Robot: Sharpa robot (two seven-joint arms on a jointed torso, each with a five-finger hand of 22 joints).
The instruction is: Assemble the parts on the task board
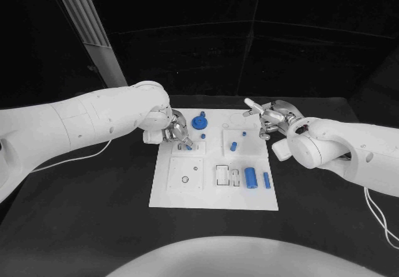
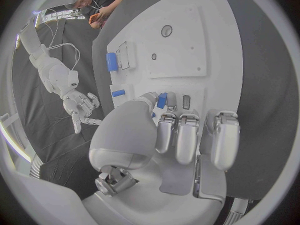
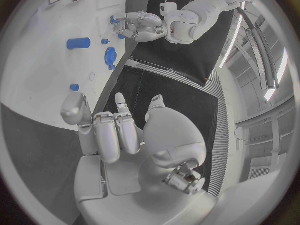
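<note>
White task board laid on black table, small blue part pinched by left hand over board's left side, right hand held empty, fingers spread, just beyond board's right edge.

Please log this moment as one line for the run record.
left hand: pinching small blue part over task board | right hand: open, off board's right edge | blue cylinder: lying on board

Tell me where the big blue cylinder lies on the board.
In the head view, the big blue cylinder lies on the task board, right of the black-outlined slot and left of a slimmer blue bar.
</note>
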